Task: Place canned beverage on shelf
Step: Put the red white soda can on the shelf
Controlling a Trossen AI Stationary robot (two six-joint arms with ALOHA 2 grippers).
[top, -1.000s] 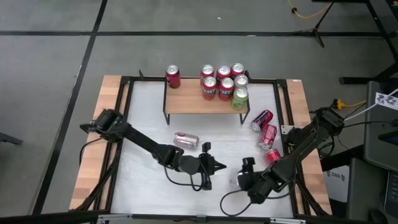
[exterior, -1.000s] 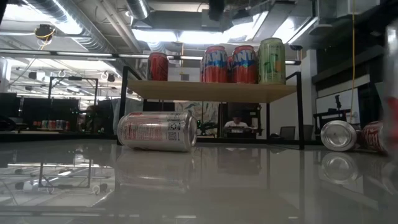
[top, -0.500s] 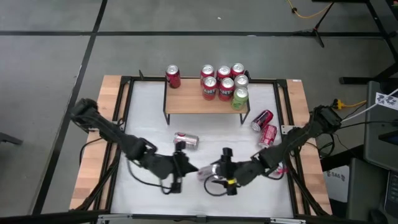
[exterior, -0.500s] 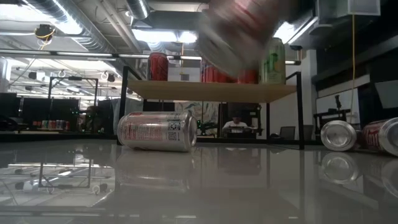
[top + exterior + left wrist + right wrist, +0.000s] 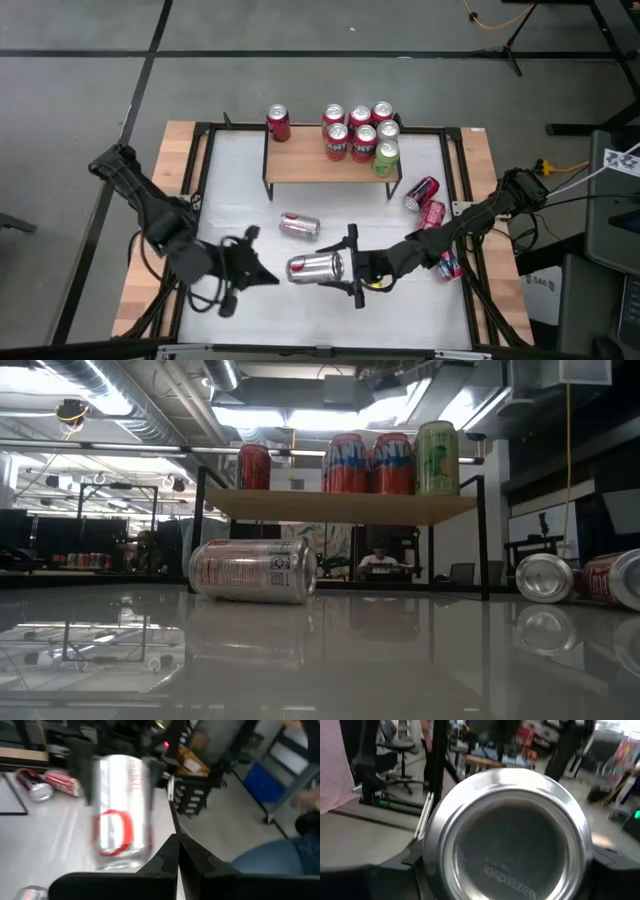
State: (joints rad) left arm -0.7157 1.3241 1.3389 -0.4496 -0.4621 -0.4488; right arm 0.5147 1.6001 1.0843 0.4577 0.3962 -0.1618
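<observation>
Since the earlier frame the right gripper has carried a silver can leftward to mid-table, jaws clamped on it sideways. Left gripper pulled back, fingers together, just beside it. Shelf sits well behind, holding eight cans.

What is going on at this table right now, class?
The right claw holds a silver can sideways above the white table, gripping it at one end. The left claw is shut and empty, just to the can's left. On the wooden shelf stand a group of red cans and a green can. Another silver can lies on the table in front of the shelf, and three red cans lie on the right.
</observation>
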